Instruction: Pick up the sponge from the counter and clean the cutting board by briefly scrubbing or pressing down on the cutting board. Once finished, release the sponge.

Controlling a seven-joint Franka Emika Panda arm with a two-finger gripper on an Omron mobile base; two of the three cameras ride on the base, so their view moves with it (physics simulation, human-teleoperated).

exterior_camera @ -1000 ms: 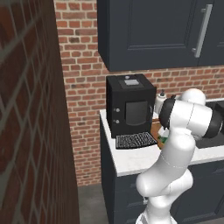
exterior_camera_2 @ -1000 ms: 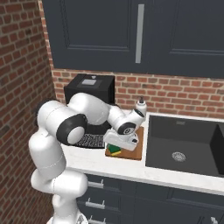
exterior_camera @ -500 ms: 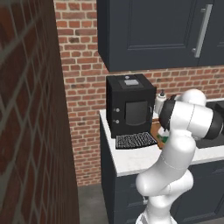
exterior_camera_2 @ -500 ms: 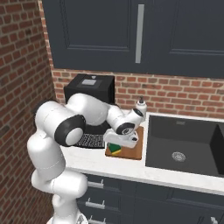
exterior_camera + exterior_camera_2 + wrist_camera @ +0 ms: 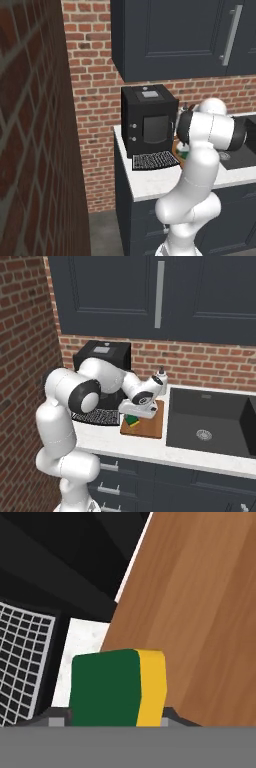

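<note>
The sponge (image 5: 117,687), dark green beside yellow, sits between my finger tips at the bottom of the hand view, turned on its edge. My gripper (image 5: 112,718) is shut on it. From the right base view, the gripper (image 5: 134,414) hangs low over the near left part of the brown wooden cutting board (image 5: 150,425), with the sponge (image 5: 132,420) at the board's surface. The board (image 5: 200,607) takes up the right of the hand view. The white counter (image 5: 125,443) carries the board. My arm hides the board's middle in the left base view.
A black coffee machine (image 5: 102,358) stands at the back left, with its black grated tray (image 5: 97,416) just left of the board. A white soap bottle (image 5: 161,379) stands behind the board. The dark sink (image 5: 210,421) lies to the right. Brick wall at the far left.
The gripper and the sponge have shifted together a little toward the back of the board. The base has not moved.
</note>
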